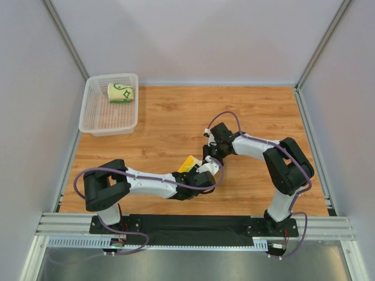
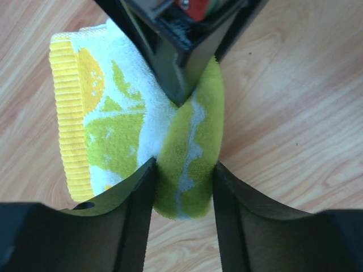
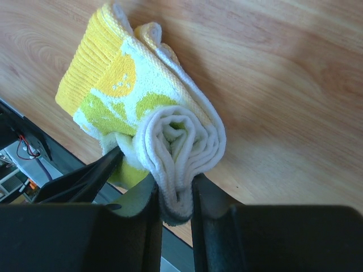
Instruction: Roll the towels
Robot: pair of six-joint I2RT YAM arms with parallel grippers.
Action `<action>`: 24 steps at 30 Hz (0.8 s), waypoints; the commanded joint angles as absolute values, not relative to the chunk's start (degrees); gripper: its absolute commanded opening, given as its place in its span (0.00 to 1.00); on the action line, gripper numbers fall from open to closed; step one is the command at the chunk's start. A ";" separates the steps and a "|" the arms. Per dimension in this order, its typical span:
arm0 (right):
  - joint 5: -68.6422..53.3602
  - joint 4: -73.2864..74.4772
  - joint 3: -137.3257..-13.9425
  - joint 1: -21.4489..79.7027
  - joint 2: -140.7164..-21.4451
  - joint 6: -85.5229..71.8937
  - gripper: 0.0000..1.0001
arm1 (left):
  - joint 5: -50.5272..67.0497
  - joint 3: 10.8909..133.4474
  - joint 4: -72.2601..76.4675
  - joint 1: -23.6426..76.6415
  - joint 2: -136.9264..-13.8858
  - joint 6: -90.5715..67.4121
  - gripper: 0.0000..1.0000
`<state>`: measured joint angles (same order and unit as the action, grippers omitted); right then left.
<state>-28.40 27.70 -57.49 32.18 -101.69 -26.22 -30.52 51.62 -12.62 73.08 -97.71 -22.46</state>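
Found the yellow-green towel (image 1: 188, 164) near the middle of the wooden tabletop (image 1: 258, 111), caught between both claws. Pinched at the roll's open end with the right claw (image 3: 174, 187), squeezing a white spiral of terry layers flat. Straddled with the left claw (image 2: 184, 167), touching the plump green fold on either side; read as a grip, though could not tell how firm.

Judged light, soft and springy: thick looped pile, no stiffness, likely to unwind wherever left unpinned. Judged best taken across the full thickness of the roll, trapping every layer, rather than by the ribbed yellow hem, seen lying loose as a flat flap beside the roll. Expected little slip against the pads, given the fuzzy surface.

Spotted the green-line towel (image 1: 121, 93) as a tidy cylinder inside the white plastic mesh basket (image 1: 94, 120) at the far left corner, well apart from both claws.
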 commanded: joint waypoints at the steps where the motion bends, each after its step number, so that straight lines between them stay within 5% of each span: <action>1: -25.84 29.36 -58.97 31.99 -103.53 -24.70 0.11 | -26.98 47.03 -15.03 72.16 -98.17 -25.75 0.49; 3: -25.75 29.53 -59.32 32.08 -103.97 -24.52 0.11 | -26.11 45.27 -13.72 72.16 -98.52 -26.54 0.31; 10: -25.58 29.79 -59.41 31.73 -104.85 -23.82 0.16 | -22.33 42.80 -11.34 72.07 -100.29 -27.86 0.00; 24: -20.31 30.23 -59.94 27.42 -107.32 -22.76 0.36 | -14.24 38.85 -13.62 71.46 -86.32 -32.43 0.00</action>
<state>-33.10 29.82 -59.68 29.80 -106.28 -25.63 -22.52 42.15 -3.68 70.30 -89.19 -28.64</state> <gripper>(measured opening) 0.352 0.316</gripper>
